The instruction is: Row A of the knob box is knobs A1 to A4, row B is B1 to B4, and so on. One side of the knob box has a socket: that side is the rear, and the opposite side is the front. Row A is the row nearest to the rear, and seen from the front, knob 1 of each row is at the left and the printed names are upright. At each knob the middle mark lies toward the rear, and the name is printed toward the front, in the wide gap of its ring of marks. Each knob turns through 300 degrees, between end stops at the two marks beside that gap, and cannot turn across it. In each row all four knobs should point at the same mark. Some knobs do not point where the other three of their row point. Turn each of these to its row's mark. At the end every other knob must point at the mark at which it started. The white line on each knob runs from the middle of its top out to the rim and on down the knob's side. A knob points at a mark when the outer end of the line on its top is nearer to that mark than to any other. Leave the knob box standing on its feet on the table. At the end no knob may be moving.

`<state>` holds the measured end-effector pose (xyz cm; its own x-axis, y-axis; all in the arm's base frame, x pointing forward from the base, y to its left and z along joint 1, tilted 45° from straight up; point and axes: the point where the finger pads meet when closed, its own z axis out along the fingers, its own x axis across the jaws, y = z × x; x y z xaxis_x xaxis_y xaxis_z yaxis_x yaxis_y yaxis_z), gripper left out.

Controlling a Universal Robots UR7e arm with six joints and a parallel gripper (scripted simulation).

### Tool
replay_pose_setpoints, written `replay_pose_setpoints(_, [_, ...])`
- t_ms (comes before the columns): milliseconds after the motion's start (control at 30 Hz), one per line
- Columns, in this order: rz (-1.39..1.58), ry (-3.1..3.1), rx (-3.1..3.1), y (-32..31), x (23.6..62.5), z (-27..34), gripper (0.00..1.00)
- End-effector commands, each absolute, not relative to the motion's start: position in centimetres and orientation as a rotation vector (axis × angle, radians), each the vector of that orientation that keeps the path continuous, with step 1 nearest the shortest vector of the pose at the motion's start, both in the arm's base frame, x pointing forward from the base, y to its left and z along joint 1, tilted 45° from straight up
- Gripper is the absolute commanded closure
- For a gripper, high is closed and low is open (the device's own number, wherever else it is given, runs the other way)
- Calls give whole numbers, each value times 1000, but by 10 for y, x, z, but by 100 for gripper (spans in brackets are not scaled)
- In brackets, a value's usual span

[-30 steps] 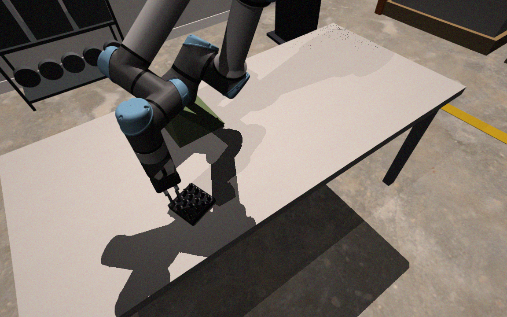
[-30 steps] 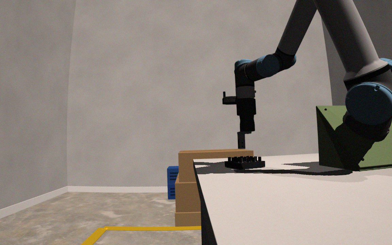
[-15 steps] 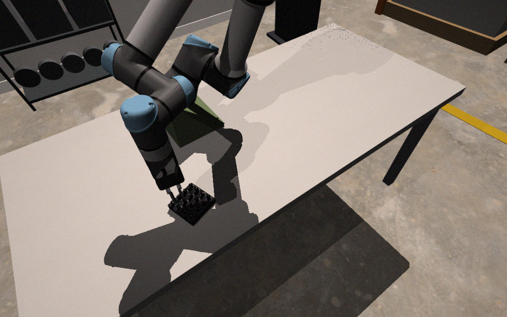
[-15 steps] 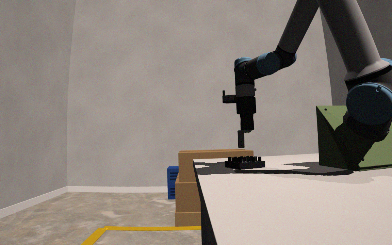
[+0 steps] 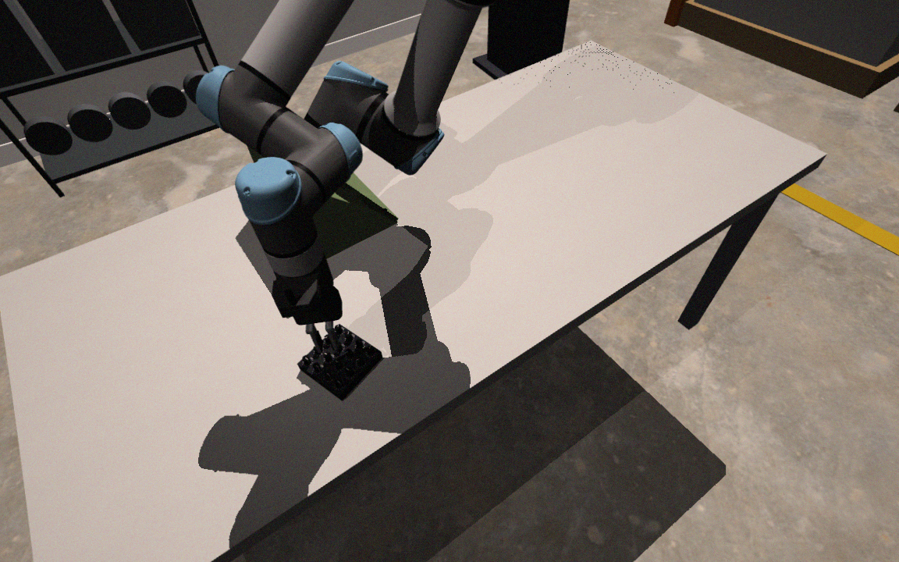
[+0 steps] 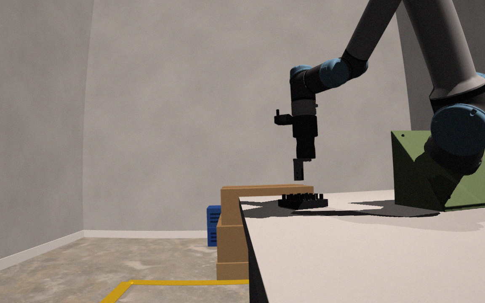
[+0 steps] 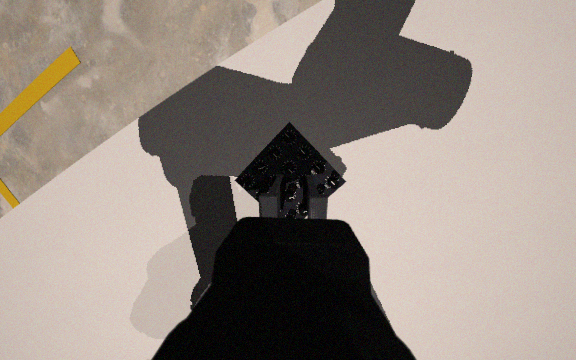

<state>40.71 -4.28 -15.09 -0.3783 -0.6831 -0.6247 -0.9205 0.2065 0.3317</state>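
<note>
The black knob box (image 5: pixel 340 358) stands on its feet on the white table, near the front edge, inside the arm's shadow. It also shows in the exterior view (image 6: pixel 303 201) and in the wrist view (image 7: pixel 290 167), where it sits turned like a diamond. Its knobs and white lines are too small and dark to read. My gripper (image 5: pixel 320 335) points straight down and hovers over the box's far part. In the side view the gripper (image 6: pixel 299 176) is clear of the knob tops. In the wrist view the fingers stand partly apart with nothing between them.
The arm's green wedge mount (image 5: pixel 351 209) stands behind the box on the table, and shows in the side view (image 6: pixel 459 176). The table's front edge runs close to the box. Brown cartons (image 6: pixel 233 226) and a blue crate (image 6: pixel 213 225) stand on the floor beyond the table's end.
</note>
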Motion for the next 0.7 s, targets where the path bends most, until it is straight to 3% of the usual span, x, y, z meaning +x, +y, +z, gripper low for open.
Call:
replay_pose_setpoints(0, [1016,2293,-1353,-36,406,-142,54])
replay_pose_setpoints(667, [1132,2641,-880,-18,401,-116,54])
